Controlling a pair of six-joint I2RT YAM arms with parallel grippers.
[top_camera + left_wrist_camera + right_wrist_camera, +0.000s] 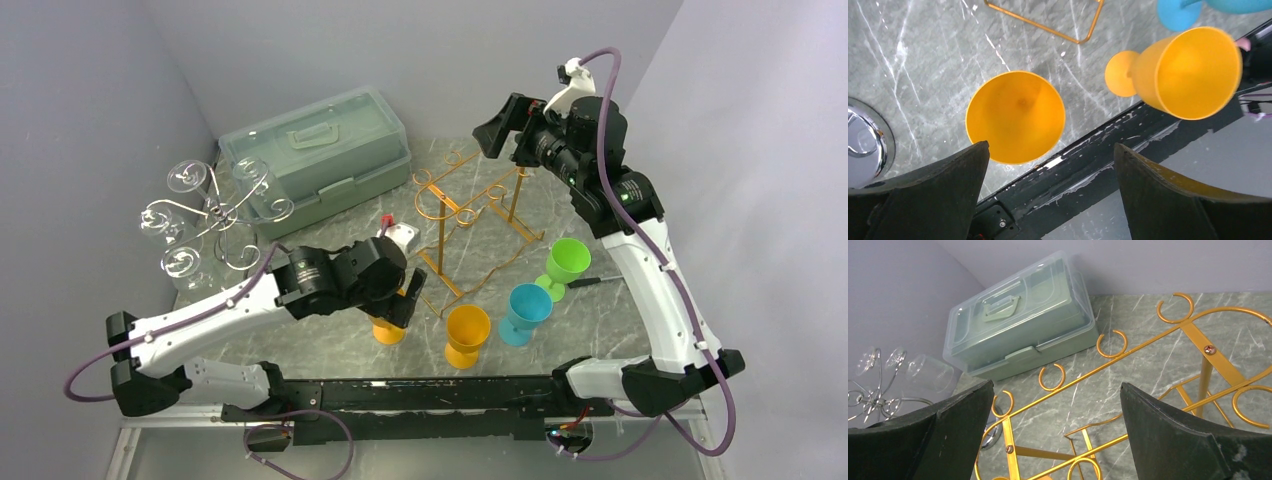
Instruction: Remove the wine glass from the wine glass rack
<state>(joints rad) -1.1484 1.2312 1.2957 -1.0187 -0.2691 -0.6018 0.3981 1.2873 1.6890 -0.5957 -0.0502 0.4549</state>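
Left fingers (938, 195) splayed over the orange wine glass (1015, 117) — upright, mouth up — right fingers (1173, 435) released

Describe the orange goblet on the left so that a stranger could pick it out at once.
Find the golden wire rack in the middle of the table and look on its near side. The orange goblet is the leftmost cup there, directly under the left gripper. The other orange goblet stands uncovered beside the blue goblet.
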